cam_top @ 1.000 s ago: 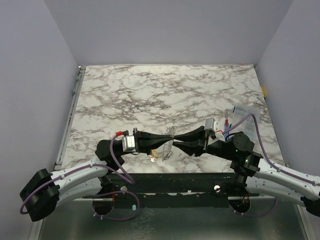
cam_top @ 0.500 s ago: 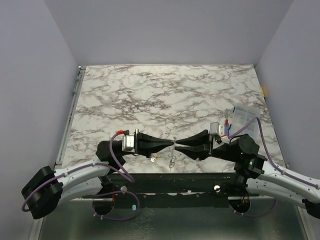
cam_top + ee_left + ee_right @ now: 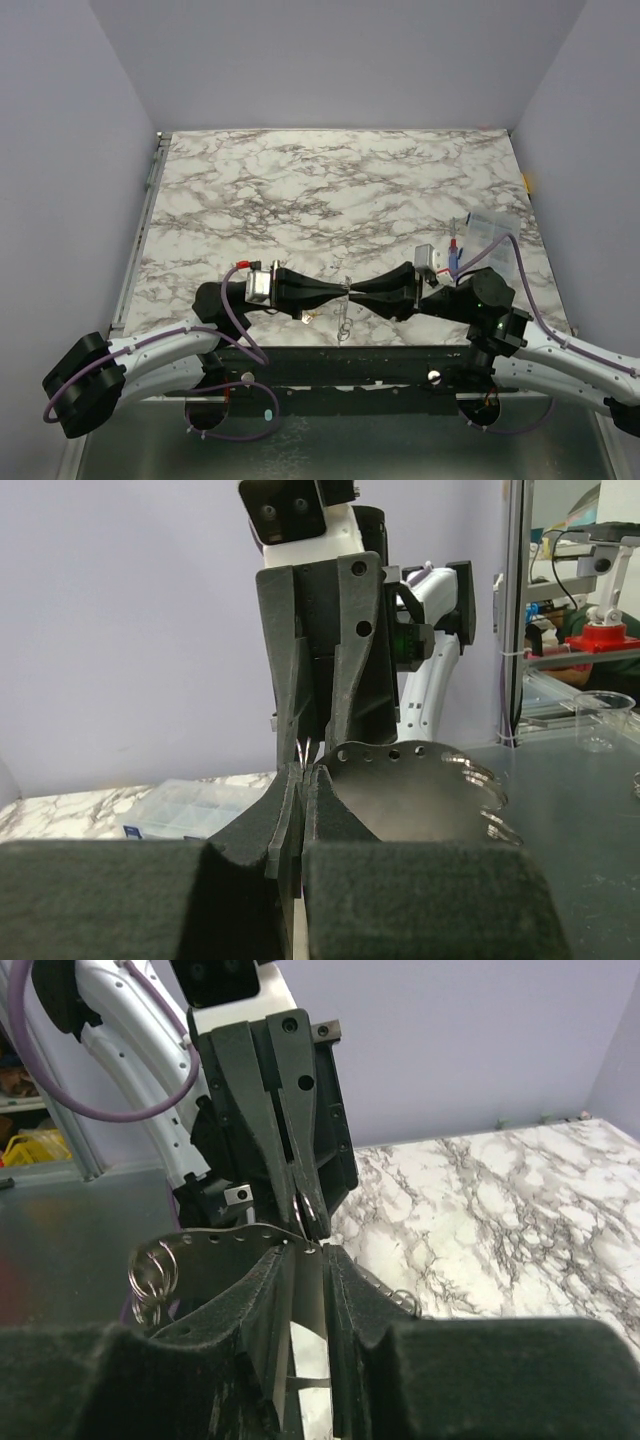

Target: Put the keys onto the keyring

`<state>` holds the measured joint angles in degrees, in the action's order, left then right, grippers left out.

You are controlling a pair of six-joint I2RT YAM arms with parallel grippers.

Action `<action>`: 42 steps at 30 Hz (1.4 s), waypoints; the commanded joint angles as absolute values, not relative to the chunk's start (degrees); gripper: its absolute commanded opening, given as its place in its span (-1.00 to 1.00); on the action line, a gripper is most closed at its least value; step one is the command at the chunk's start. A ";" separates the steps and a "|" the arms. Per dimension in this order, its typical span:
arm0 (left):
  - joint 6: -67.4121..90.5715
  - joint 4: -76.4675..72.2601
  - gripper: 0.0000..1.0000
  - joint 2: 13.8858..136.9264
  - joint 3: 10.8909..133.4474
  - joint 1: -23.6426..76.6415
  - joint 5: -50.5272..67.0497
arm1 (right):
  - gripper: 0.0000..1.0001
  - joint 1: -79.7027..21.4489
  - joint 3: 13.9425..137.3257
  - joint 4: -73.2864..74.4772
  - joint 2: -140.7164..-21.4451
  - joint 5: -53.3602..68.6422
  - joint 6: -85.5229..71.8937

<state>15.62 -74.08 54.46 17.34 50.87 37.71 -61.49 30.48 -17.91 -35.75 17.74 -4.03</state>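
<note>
My two grippers meet tip to tip over the table's near edge. The left gripper (image 3: 343, 289) is shut on the keyring (image 3: 305, 752), a thin silvery wire loop sticking out past its tips (image 3: 311, 1212). Right against it, the right gripper (image 3: 353, 291) faces it with a narrow gap between its fingers (image 3: 355, 1285) and nothing seen gripped. A large grey round disc (image 3: 405, 792) with rim holes and small rings hangs by the tips (image 3: 205, 1265), edge-on from above (image 3: 343, 322). One small brass key (image 3: 309, 316) lies on the marble below the left fingers. Other keys are not visible.
A clear plastic compartment box (image 3: 489, 230) sits at the table's right side, with a blue-and-red stick (image 3: 455, 257) beside the right wrist. The near table edge (image 3: 340, 346) runs just under the grippers. Marble table (image 3: 330, 190) stretches behind.
The right arm has drifted slightly towards the near edge, and its jaws have narrowed a little. The left gripper, shut on the keyring throughout, sank slightly towards the near edge.
</note>
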 commanded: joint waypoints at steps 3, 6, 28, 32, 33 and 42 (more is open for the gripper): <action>16.45 -76.29 -1.00 54.39 17.32 51.75 38.89 | -0.48 -61.70 31.84 -19.50 -37.43 19.79 -4.22; 16.45 -76.29 -1.00 54.60 17.23 51.77 39.00 | -0.48 -61.71 32.01 -20.11 -37.53 20.00 -4.13; 13.30 -68.83 -1.00 54.29 18.17 51.92 40.66 | -0.51 -61.70 35.39 -10.09 -35.86 20.04 -0.84; 13.36 -68.68 -1.00 54.75 18.37 51.89 41.00 | -0.51 -61.70 35.68 -9.37 -36.61 20.22 -0.74; 13.33 -68.66 -1.00 54.73 18.37 51.94 41.15 | -0.51 -61.70 35.81 -9.26 -36.85 20.43 -0.65; 10.90 -63.66 -1.00 54.09 18.88 51.86 41.67 | -0.54 -61.70 36.43 -6.90 -36.83 20.42 -0.55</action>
